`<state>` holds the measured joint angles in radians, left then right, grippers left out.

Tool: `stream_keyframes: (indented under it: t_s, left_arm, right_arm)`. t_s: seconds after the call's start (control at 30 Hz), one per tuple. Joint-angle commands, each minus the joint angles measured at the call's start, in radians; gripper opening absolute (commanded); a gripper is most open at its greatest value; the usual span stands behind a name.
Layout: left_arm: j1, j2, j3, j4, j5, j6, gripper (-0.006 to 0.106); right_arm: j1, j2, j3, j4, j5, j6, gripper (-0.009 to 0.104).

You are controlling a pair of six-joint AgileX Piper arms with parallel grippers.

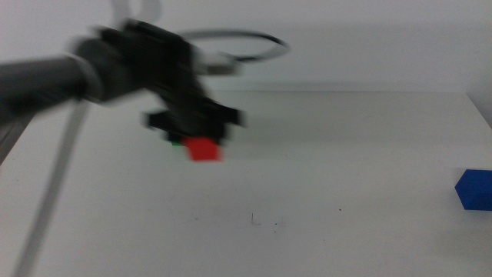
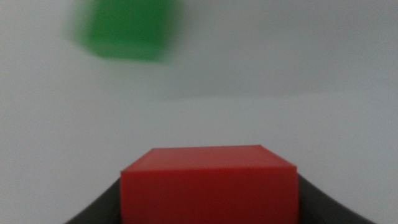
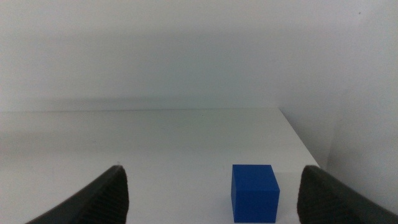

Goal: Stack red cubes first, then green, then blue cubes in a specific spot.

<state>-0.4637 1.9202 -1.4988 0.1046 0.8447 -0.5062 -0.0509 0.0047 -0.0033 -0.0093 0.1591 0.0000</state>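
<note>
My left gripper comes in from the left and is shut on the red cube, holding it above the table; the view is motion-blurred. In the left wrist view the red cube sits between the dark jaws. The green cube shows blurred on the table beyond it; in the middle view only a green sliver shows behind the gripper. The blue cube sits at the table's right edge. In the right wrist view the blue cube lies on the table ahead of my open right gripper. The right arm is out of the middle view.
The white table has a few tiny dark specks near the front middle. The table's far edge meets a pale wall. A cable loops behind the left arm.
</note>
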Motion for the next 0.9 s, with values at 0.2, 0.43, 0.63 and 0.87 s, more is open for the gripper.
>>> stream_keyframes:
  t_s: [0.2, 0.43, 0.63, 0.87]
  left_arm:
    - [-0.337, 0.065, 0.0, 0.278, 0.002, -0.515, -0.002]
    - [-0.36, 0.11, 0.0, 0.238, -0.023, -0.522, -0.002]
    - [-0.362, 0.162, 0.0, 0.229, -0.049, -0.546, -0.002]
    - [-0.362, 0.187, 0.0, 0.214, -0.051, -0.546, -0.002]
  right_arm:
    - [-0.007, -0.005, 0.003, -0.011, -0.006, 0.0, 0.09]
    - [-0.007, -0.005, 0.003, -0.011, -0.006, 0.0, 0.09]
    - [-0.007, -0.005, 0.003, -0.011, -0.006, 0.0, 0.09]
    - [-0.007, -0.005, 0.003, -0.011, -0.006, 0.0, 0.09]
